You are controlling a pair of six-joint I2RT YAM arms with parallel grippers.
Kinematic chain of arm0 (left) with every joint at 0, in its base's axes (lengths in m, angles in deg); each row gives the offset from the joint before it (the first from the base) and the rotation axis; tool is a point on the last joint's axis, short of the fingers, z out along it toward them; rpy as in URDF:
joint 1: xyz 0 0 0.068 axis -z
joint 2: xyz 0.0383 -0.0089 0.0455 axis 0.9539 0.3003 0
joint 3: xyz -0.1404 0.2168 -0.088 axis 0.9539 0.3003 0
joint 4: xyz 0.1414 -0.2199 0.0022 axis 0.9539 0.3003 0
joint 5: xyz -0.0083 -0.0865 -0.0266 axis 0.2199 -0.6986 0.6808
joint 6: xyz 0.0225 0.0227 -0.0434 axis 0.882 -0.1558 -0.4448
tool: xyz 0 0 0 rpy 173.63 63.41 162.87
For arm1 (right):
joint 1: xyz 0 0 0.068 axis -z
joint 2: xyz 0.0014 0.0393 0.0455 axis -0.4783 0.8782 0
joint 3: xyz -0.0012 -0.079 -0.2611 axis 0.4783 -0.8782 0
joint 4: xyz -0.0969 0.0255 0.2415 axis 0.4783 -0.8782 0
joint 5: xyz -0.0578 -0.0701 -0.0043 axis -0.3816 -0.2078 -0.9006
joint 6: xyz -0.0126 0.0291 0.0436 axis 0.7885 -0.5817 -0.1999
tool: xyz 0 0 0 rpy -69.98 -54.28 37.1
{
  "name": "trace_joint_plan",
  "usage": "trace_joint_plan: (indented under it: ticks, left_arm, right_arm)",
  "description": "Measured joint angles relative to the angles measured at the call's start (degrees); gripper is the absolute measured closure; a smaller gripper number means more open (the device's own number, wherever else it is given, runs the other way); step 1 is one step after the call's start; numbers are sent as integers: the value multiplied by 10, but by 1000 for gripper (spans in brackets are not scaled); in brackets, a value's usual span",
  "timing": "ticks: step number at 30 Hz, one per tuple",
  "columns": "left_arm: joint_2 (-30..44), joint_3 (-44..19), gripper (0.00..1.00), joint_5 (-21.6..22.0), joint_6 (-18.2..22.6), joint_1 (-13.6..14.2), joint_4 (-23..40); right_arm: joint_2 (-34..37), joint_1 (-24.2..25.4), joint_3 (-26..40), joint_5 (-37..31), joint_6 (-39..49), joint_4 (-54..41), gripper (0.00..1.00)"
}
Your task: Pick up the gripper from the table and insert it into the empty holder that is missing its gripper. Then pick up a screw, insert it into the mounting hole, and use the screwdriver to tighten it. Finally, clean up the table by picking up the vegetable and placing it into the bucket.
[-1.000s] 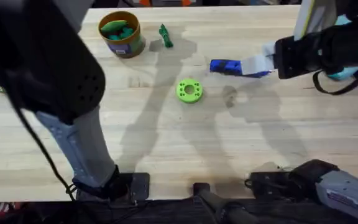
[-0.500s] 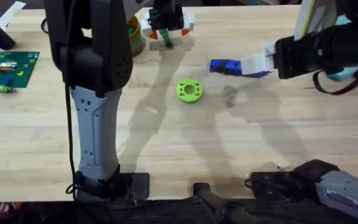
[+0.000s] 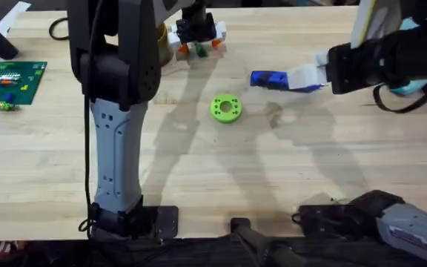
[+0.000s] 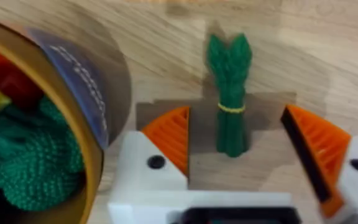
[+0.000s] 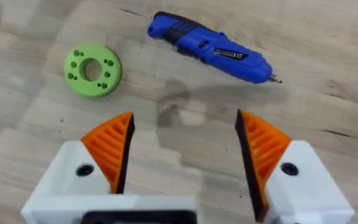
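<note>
Beside the bucket [image 4: 73,118], the left gripper [image 4: 247,146] straddles the vegetable [image 4: 230,99] wide open, holding nothing, poised to grasp.

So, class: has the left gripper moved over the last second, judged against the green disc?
Yes. The left gripper has come down at the table's far side, beyond the green disc, open around the vegetable beside the bucket.

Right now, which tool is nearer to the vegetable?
Left. The left tool is open, its pads on either side of the vegetable lying on the table beside the bucket. The right tool is open too, over by the screwdriver, well away.
</note>
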Motion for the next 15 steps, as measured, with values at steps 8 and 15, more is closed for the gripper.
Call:
trace_joint_plan:
  ticks: [8,15]
  left_arm:
    - [0,0,805,0,-7,-7,-1]
    - [0,0,977,-3,-5,-7,-4]
  right_arm:
    - [2,0,0,0,0,0,63]
    - [17,0,0,0,0,1,63]
